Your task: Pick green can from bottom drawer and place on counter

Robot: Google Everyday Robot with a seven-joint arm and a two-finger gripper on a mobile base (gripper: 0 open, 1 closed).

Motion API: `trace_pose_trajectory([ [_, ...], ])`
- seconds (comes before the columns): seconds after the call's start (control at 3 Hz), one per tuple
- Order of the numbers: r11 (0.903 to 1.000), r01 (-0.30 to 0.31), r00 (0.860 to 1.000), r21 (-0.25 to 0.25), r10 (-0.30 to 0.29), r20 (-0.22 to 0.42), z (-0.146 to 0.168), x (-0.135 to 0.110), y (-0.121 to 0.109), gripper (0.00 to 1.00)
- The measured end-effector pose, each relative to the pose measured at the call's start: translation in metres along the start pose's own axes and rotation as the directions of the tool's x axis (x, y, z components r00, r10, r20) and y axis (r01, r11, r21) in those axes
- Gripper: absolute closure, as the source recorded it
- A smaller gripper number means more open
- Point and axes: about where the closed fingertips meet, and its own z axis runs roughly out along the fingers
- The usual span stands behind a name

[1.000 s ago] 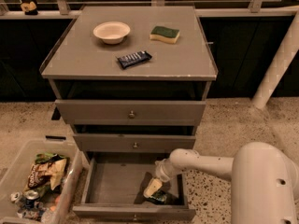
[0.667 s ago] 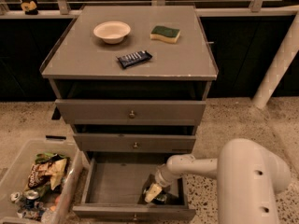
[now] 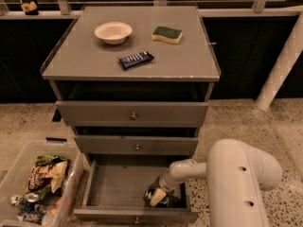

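The bottom drawer (image 3: 113,186) is pulled open below two shut grey drawers. The green can (image 3: 163,201) lies in its front right corner, mostly covered by my gripper. My gripper (image 3: 155,196) reaches down into the drawer from the right, right at the can, one pale fingertip showing in front of it. The counter (image 3: 94,56) is the grey cabinet top above, with a thin raised rim.
On the counter are a cream bowl (image 3: 113,32), a green-and-yellow sponge (image 3: 167,34) and a dark snack bar (image 3: 136,59). A clear bin (image 3: 14,174) with snack bags and silver cans stands on the floor at the left. My arm's white shoulder (image 3: 241,183) fills the lower right.
My arm has shifted left and lower, bringing the gripper down onto the can in the drawer's front right corner. The drawer and counter items have not moved.
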Motion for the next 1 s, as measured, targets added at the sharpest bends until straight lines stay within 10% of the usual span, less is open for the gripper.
trace_pose_trajectory([
  [1.0, 0.993, 0.102, 0.994, 0.06, -0.103, 0.026, 0.015, 0.029, -0.029, 0.0],
])
